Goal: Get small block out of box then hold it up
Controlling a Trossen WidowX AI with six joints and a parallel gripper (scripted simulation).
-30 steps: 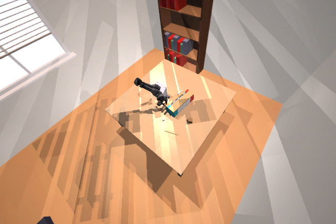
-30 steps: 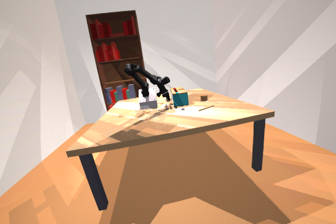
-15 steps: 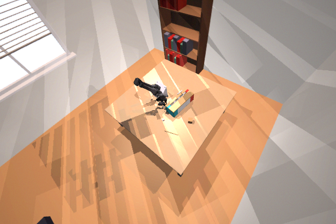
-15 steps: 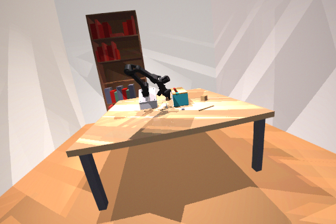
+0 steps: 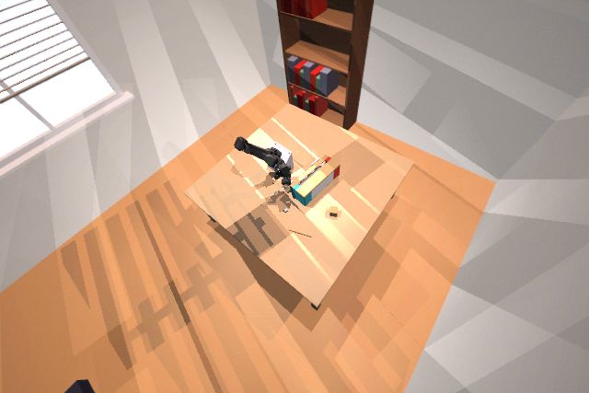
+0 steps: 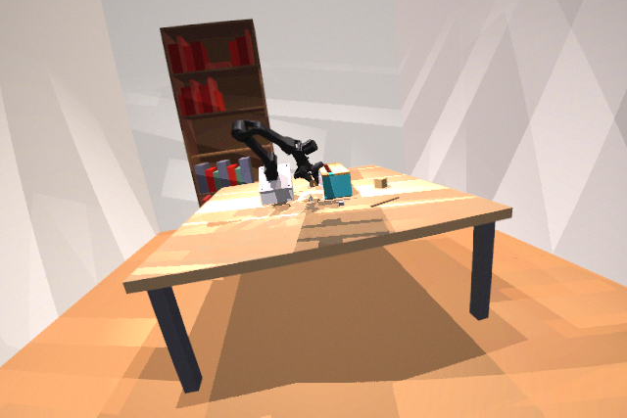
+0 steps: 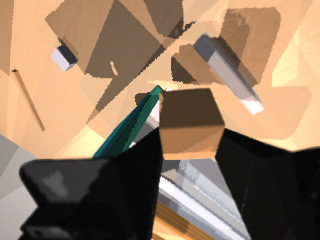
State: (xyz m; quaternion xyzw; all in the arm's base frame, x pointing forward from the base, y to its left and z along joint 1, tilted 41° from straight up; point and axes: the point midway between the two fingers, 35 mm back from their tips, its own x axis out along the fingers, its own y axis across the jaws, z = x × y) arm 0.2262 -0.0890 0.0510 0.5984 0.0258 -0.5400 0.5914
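Wooden block clamped between black jaws, teal-ended box beside.

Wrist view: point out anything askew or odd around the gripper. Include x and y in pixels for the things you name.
Nothing looks spilled or damaged. The gripper [image 5: 286,187] [image 6: 313,181] [image 7: 184,130] is shut on a tan block [image 7: 191,125]; a thin brown stick [image 5: 300,233] [image 6: 384,202] [image 7: 28,100] lies loose on the table [image 5: 314,291] [image 6: 243,256] [image 7: 30,30], slightly untidy perhaps, but not alarming.

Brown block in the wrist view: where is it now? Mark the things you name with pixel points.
The brown block [image 6: 313,182] [image 7: 191,122] is near the centre, clamped in the tool [image 5: 286,183] [image 6: 312,179] [image 7: 184,130], right of the teal box end [image 5: 303,194] [image 6: 337,185] [image 7: 131,126].
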